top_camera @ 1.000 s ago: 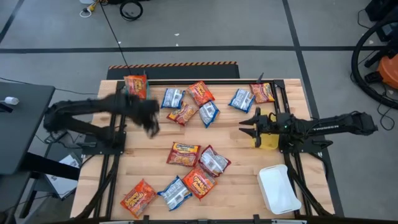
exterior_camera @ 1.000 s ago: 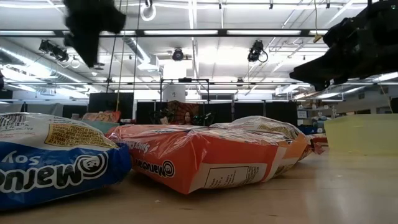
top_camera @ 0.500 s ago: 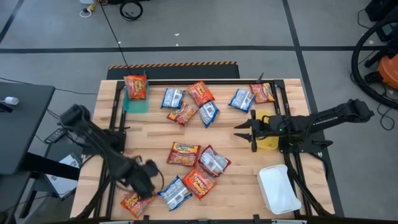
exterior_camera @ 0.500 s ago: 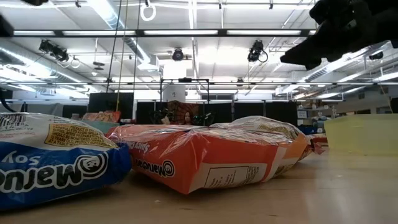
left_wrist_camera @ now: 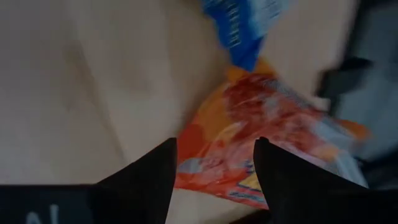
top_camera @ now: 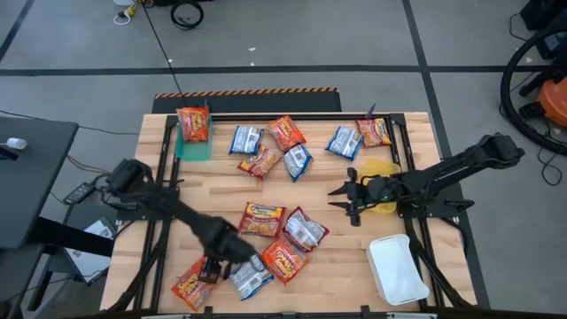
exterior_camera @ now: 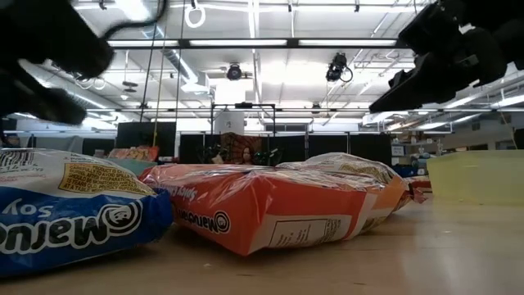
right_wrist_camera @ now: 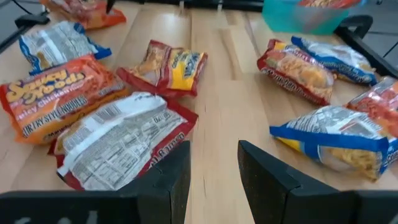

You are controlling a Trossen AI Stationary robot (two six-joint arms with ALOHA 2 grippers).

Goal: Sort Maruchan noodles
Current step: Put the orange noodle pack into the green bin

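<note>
We saw three containers on the pale wooden table (top_camera: 354, 266): a teal square bin (top_camera: 193, 142) at the far left corner with one orange-red crinkly noodle packet (top_camera: 193, 122) lying in it, a yellow translucent bin (top_camera: 383, 190) on the right side whose contents we could not make out — the right arm covered it — and a white rectangular tray (top_camera: 396, 268) near the front right. The remaining noodle packets lay loose in two clusters, one far, one near.

The left gripper (left_wrist_camera: 214, 165) hung, fingers parted and empty, just above an orange-red packet at the near-left edge (top_camera: 190, 285), a blue-and-white packet (top_camera: 251, 275) just beside it.

The right gripper (right_wrist_camera: 212, 163) stood partly open, holding nothing, near a silvery packet with red edges (right_wrist_camera: 121, 138).
</note>
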